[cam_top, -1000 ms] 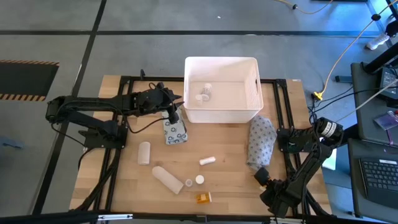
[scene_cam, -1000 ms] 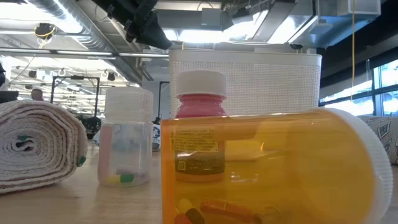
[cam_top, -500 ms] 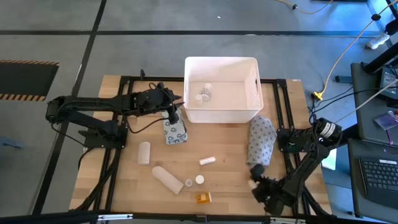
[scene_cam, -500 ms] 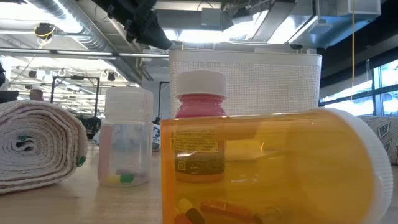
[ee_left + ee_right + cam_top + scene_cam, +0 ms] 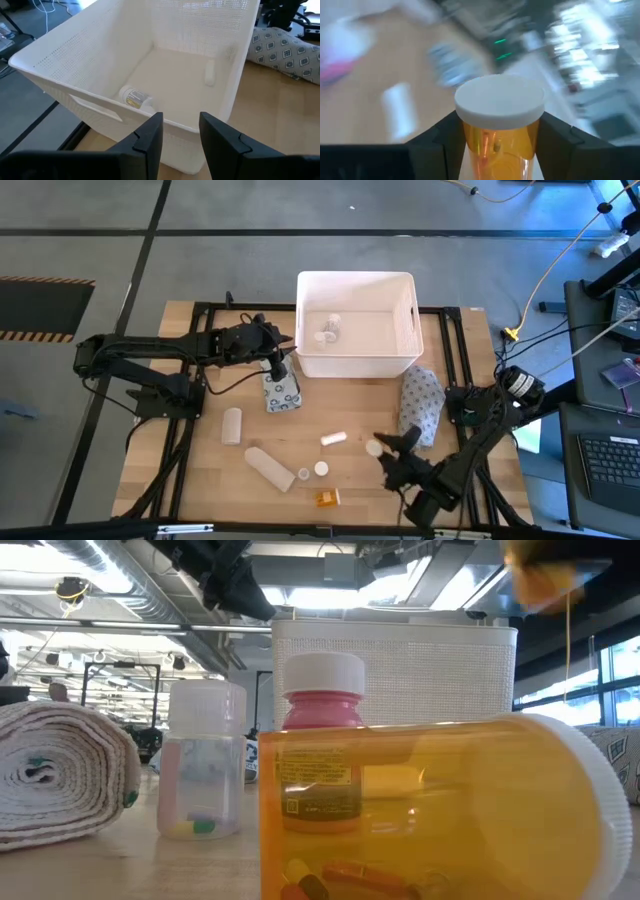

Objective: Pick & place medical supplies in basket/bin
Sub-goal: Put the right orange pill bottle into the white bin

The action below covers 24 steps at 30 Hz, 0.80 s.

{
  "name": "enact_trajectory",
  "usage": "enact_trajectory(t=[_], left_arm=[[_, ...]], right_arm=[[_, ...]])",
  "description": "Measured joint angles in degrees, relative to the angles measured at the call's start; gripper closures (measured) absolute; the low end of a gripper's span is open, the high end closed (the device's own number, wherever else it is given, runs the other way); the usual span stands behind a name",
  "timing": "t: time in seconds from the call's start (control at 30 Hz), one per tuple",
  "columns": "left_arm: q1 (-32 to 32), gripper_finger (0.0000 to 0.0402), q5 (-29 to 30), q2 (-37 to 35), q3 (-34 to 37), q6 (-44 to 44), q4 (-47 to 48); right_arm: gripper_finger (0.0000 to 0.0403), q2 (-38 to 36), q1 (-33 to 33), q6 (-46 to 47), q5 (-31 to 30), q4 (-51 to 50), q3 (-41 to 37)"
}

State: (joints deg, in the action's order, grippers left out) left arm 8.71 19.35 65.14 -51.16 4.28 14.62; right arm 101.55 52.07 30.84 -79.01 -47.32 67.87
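The white bin (image 5: 355, 320) stands at the table's far middle with two small bottles (image 5: 328, 330) lying inside. My right gripper (image 5: 385, 452) hovers over the near right of the table, shut on an orange pill bottle (image 5: 499, 125) with a white cap (image 5: 374, 447). My left gripper (image 5: 277, 365) hangs open by the bin's near left corner, above a grey packet (image 5: 282, 392), with nothing between its fingers (image 5: 150, 137). Loose on the table are two white rolls (image 5: 232, 425) (image 5: 268, 467), a small white bottle (image 5: 333, 438), two standing bottles and another orange bottle (image 5: 327, 498). My right gripper pinches the orange bottle's body (image 5: 500, 150) between its two fingers, just below the white cap (image 5: 499, 100). The bottle lies along the fingers with its cap end pointing away from the wrist. The fingers reach nearly level toward the table's left, and the bottle is clear of the table.
A grey patterned pouch (image 5: 420, 405) lies against the bin's near right corner, close to my right arm. In the low view an orange bottle (image 5: 440, 810) lies on its side right in front, with a pink bottle (image 5: 322, 740) and a clear one (image 5: 205, 760) behind it.
My right gripper has risen and swung toward the table's left from the near right edge, turning its wrist over from pointing down to nearly level. The orange bottle has come with it, and its white cap now shows from above.
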Motion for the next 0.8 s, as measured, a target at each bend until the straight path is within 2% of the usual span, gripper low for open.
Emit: enact_trajectory(t=[0.1,0.17,0.33,0.53,0.63,0.8], left_arm=[[0.0,0.0281,0.02,0.0,0.0,0.43,1.08],[0.0,0.0281,0.01,0.0,0.0,0.5,1.76],[0.0,0.0281,0.02,0.0,0.0,0.52,2.51],[0.0,0.0281,0.04,0.0,0.0,0.31,4.17],[0.0,0.0281,0.04,0.0,0.0,-1.36,6.0],[0.0,0.0281,0.04,0.0,0.0,-2.48,8.16]], right_arm=[[0.0212,-0.14,-3.05,-5.32,-7.77,-1.31,4.45],[0.0212,-0.14,-5.35,-10.72,-10.72,-1.71,7.69],[0.0212,-0.18,-12.33,-24.97,-11.09,-1.89,14.68],[0.0212,-0.18,-22.4,-32.77,-10.89,-3.13,18.58],[0.0212,-0.18,-28.08,-34.02,-7.46,-6.28,19.15],[0.0212,-1.82,-37.5,-38.99,4.51,-4.56,19.24]])
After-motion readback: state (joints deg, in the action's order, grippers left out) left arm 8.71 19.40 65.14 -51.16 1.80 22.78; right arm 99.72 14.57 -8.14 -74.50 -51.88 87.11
